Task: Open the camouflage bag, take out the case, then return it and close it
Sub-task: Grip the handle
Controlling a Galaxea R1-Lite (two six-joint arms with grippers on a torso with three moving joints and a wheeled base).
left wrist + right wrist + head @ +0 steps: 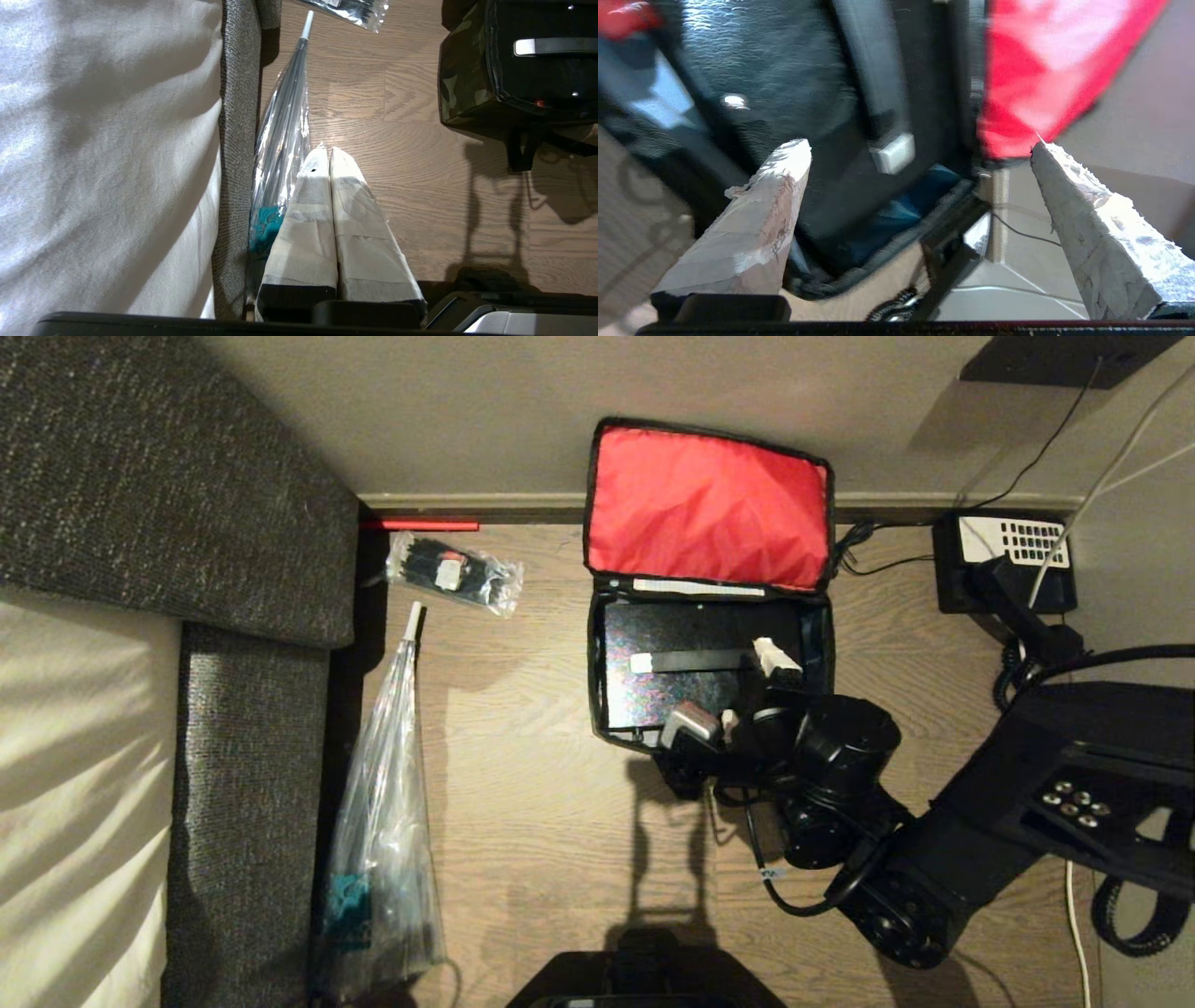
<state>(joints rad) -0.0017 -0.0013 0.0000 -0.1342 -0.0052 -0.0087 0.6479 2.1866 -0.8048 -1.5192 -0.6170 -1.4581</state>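
The camouflage bag (602, 644) sits on the wooden floor (532, 784) against the baseboard, its lid thrown back so the red lining (705, 504) leans upright on the wall. Inside the open bag lies the case (672, 686), flat and black with a slight gloss, filling nearly the whole opening; its handle strip (695, 660) runs across the top with a whitish end showing on one side. The right gripper (747, 695) hangs over the near right corner of the bag, its taped fingers (770, 196) spread wide apart with nothing between them, one tip near the right end of the handle strip. Whether a fingertip touches the case cannot be told. In the right wrist view the case and the blurred red lining fill the space beyond the parted fingers. The left gripper (329, 156) is parked low over the floor beside the sofa (252, 709), its taped fingers pressed together and empty. A folded clear plastic umbrella (383, 821) lies on the floor along the sofa, and a smaller clear packet (455, 572) lies near the baseboard. A black desk telephone (1004, 565) stands to the right of the bag.
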